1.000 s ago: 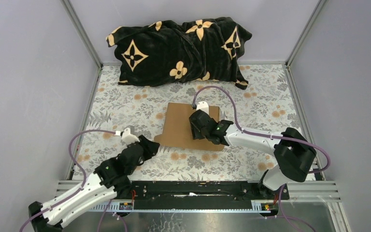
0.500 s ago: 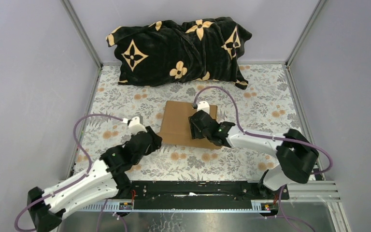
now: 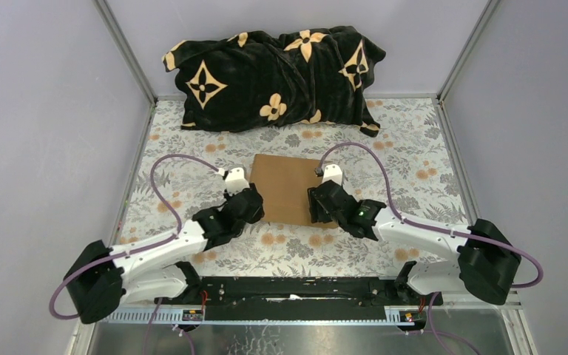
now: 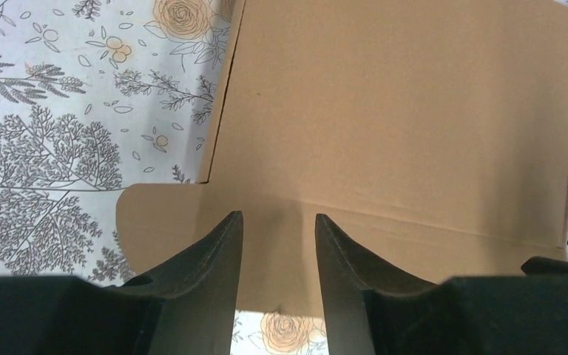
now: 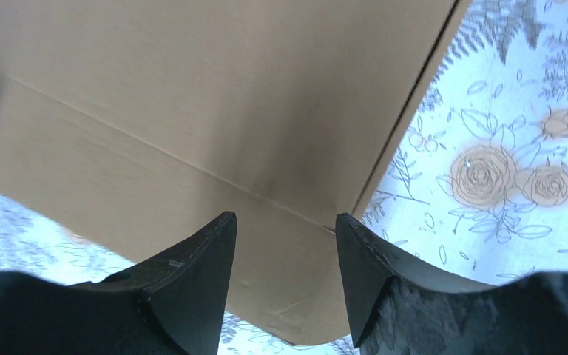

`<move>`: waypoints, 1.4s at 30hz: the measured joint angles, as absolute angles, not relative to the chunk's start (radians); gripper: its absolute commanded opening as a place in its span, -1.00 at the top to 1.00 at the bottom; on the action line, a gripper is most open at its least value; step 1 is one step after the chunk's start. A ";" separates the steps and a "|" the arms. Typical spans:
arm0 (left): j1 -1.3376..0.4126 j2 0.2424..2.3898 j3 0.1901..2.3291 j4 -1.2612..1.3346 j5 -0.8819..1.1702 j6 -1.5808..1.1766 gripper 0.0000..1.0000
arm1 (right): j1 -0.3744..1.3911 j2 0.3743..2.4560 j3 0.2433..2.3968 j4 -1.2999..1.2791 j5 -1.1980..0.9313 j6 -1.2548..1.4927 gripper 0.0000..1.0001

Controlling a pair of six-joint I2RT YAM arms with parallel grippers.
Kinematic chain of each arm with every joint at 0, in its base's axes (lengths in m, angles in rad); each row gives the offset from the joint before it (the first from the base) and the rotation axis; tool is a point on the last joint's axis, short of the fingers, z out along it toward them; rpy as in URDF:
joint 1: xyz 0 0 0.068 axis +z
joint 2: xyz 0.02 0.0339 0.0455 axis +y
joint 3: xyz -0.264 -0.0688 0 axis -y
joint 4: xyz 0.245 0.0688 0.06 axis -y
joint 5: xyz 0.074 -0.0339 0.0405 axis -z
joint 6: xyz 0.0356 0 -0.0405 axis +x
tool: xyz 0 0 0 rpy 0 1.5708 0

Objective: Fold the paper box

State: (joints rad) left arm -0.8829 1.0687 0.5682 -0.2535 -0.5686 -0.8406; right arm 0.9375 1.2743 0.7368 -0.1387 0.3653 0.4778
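Brown on flowers
My left pincer and right pincer are black; the paper box plain brown; the worktop pale with grey leaves and orange roses; the cushion black with tan flowers.

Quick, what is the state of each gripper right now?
The left gripper is open, holding nothing, over the paper box.
The right gripper is open, holding nothing, over the paper box.

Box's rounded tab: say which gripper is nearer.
Left. The left gripper sits beside the tab at the paper box's near left corner; the right gripper is over its near right corner.
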 measured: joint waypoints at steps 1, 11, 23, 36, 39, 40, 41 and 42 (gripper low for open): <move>-0.883 1.092 0.574 -0.242 -0.572 -0.834 0.02 | 0.935 1.283 0.723 -0.138 0.365 0.479 -0.15; -0.878 1.306 0.688 -0.212 -0.608 -0.802 0.02 | 0.915 1.300 0.675 -0.061 0.382 0.477 -0.15; -0.792 1.066 0.701 -0.324 -0.627 -0.761 -0.27 | 0.745 1.044 0.655 -0.140 0.340 0.475 -0.60; -0.447 0.960 0.505 -0.216 -0.320 -0.694 -0.97 | 0.561 0.860 0.494 -0.118 0.170 0.488 -0.99; -0.439 0.964 0.478 -0.178 -0.273 -0.694 -0.97 | 0.527 0.847 0.486 -0.100 0.117 0.482 -0.99; -0.434 0.965 0.471 -0.165 -0.263 -0.694 -0.97 | 0.511 0.847 0.485 -0.092 0.101 0.480 -0.99; -0.427 0.966 0.467 -0.152 -0.252 -0.693 -0.97 | 0.486 0.847 0.480 -0.076 0.072 0.480 -0.99; -0.422 0.968 0.464 -0.138 -0.245 -0.693 -0.97 | 0.458 0.847 0.473 -0.057 0.043 0.480 -0.99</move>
